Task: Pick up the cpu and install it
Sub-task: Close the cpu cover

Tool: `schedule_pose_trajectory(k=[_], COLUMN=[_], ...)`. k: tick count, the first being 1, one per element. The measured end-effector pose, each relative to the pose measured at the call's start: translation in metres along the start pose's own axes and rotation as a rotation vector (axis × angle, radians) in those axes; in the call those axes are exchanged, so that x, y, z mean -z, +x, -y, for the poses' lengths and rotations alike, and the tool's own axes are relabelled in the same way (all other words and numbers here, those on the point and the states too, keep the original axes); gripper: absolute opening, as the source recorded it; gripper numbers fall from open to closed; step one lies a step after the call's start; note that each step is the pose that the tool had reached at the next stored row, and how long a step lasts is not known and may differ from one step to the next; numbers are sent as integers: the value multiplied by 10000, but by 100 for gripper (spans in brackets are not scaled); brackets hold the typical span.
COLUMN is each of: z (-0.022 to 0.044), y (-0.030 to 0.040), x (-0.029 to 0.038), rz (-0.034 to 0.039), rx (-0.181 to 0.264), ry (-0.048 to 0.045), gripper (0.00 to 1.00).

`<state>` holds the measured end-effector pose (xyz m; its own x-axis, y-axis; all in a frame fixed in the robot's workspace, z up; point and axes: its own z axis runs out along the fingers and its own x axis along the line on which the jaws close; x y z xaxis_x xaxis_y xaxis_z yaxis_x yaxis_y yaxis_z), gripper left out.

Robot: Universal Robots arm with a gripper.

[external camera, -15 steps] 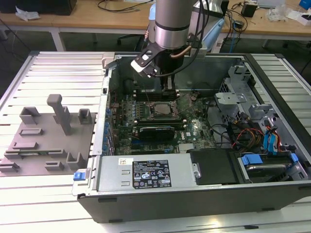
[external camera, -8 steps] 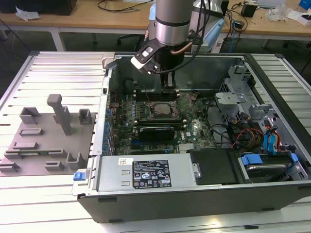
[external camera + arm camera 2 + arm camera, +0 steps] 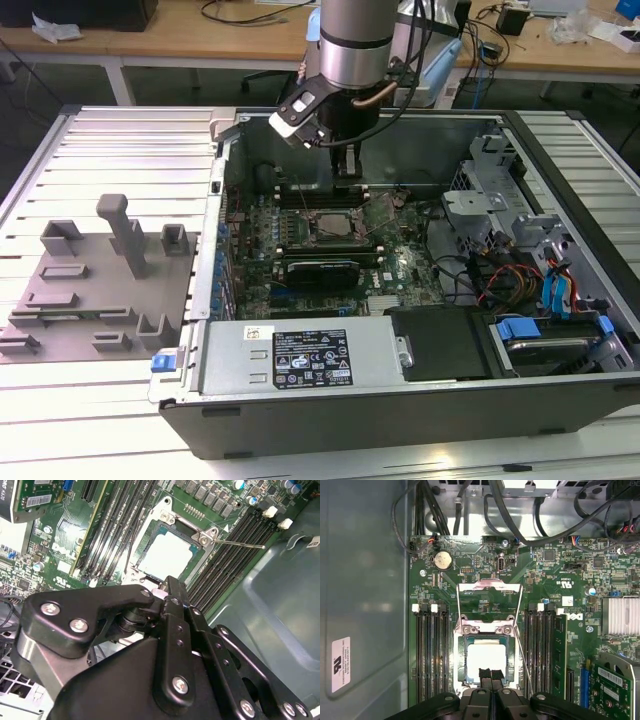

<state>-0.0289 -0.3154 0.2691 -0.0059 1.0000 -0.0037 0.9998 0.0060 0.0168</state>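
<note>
cpu: pale silvery square (image 3: 486,659), lying flat inside the socket frame (image 3: 458,655) on the motherboard (image 3: 560,580); in the second wrist view its top (image 3: 167,555) shows bare, with nothing over it.
gripper: hangs over the socket, its tip (image 3: 490,674) over one edge of the chip in the first wrist view; in the exterior view it (image 3: 347,165) reaches down into the open computer case (image 3: 560,135).
fingers: the two black tips (image 3: 484,675) are pressed together, side by side, with nothing between them.
contact: cannot tell whether the tips touch the chip or sit just above it.
load plate: metal window frame (image 3: 489,597) swung open, clear of the socket at one end.
lever: thin metal rod (image 3: 524,660) released, slanting out beside the socket.
memory slots: long black rows (image 3: 427,650) flank the socket on both sides.
coin battery: round, silver (image 3: 440,559), on the board beyond the load plate.
grey plastic blocks: fixture (image 3: 110,270) on the slatted table (image 3: 130,140), at the exterior view's left, right beside the case.
</note>
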Motion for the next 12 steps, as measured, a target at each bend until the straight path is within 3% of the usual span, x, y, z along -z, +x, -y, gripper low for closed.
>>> schedule_pose_trajectory(k=[9, 12], z=[-2, -40], y=[0, -1], x=[20, 21], rz=[0, 2], rx=[-1, 0], ry=[0, 1], gripper=[11, 11])
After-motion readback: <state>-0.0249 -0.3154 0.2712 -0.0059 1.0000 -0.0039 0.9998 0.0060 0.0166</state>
